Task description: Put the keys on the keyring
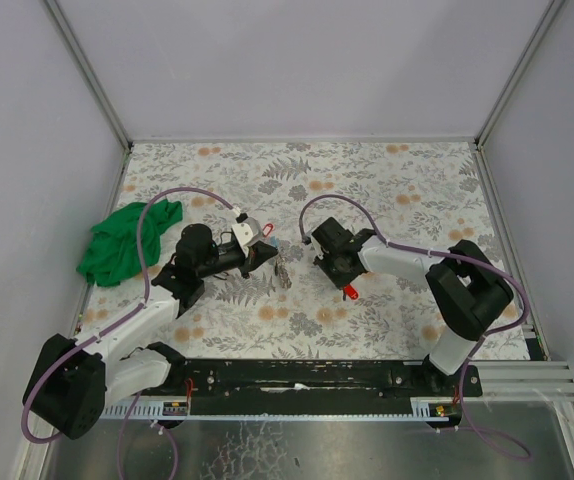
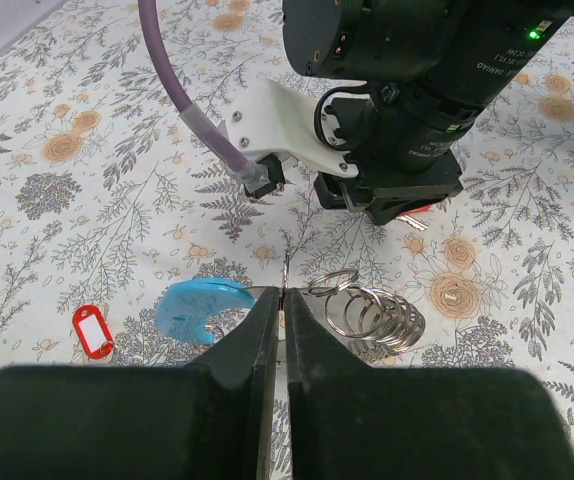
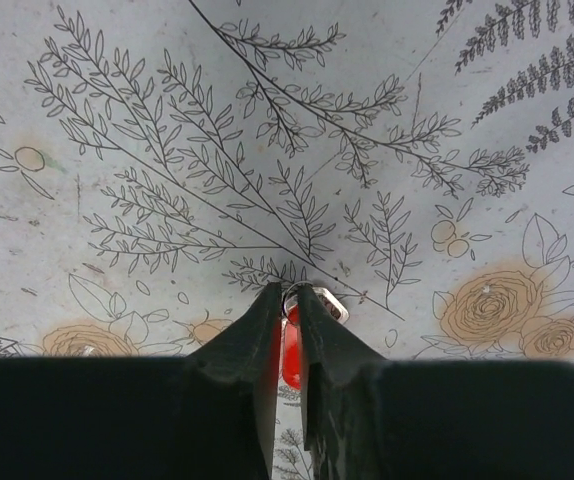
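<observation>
My left gripper [image 2: 283,295] is shut on the thin metal wire of the keyring [image 2: 285,268]. The keyring's light-blue arc [image 2: 202,305] lies left of the fingers, and several small steel rings [image 2: 372,315] lie bunched to the right. In the top view the left gripper [image 1: 270,254] is mid-table with the keyring [image 1: 283,272] just beyond it. My right gripper [image 3: 287,295] is shut on a key with a red tag [image 3: 290,350], with its small ring and metal blade [image 3: 329,305] at the fingertips. In the top view the right gripper [image 1: 343,276] faces the left one, and the red tag [image 1: 350,292] pokes out.
Another red-tagged key [image 2: 92,330] lies loose on the floral mat, also seen in the top view [image 1: 266,232] beside the left wrist. A green cloth [image 1: 127,240] sits at the mat's left edge. Purple cables [image 1: 182,195] arch over both arms. White walls enclose the table.
</observation>
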Controlling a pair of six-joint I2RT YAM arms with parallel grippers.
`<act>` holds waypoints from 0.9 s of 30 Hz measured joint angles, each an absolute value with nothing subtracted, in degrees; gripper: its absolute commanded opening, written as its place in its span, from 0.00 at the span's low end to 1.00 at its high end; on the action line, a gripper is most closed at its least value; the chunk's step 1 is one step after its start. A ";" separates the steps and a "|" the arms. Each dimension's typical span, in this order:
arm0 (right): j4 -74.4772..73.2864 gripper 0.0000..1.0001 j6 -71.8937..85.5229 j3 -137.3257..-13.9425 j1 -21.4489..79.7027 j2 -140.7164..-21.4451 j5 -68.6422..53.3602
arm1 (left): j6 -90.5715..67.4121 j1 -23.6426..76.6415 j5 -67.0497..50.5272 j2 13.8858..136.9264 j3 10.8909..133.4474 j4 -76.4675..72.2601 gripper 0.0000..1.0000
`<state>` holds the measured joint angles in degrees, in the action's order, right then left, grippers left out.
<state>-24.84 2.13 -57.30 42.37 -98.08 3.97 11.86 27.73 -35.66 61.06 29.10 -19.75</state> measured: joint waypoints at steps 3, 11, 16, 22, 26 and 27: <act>-24.86 0.03 2.17 -57.30 42.37 -98.13 4.05 | 11.86 27.73 -35.66 61.06 29.10 -19.75 0.00; -32.75 0.00 3.33 -64.20 42.37 -101.25 4.80 | 11.86 27.73 -35.68 61.06 29.10 -19.70 0.00; -41.69 0.03 4.27 -74.13 42.17 -108.75 2.28 | 11.86 27.77 -35.66 61.06 29.10 -19.66 0.00; -50.54 0.20 4.69 -82.00 41.69 -116.09 0.97 | 11.86 28.23 -35.66 61.06 29.10 -19.46 0.00; -51.75 0.32 4.80 -85.86 41.52 -118.28 0.93 | 11.86 28.36 -35.66 61.06 29.12 -19.35 0.00; -51.70 0.34 4.78 -86.28 41.52 -118.08 0.93 | 11.86 28.36 -35.66 61.06 29.12 -19.33 0.00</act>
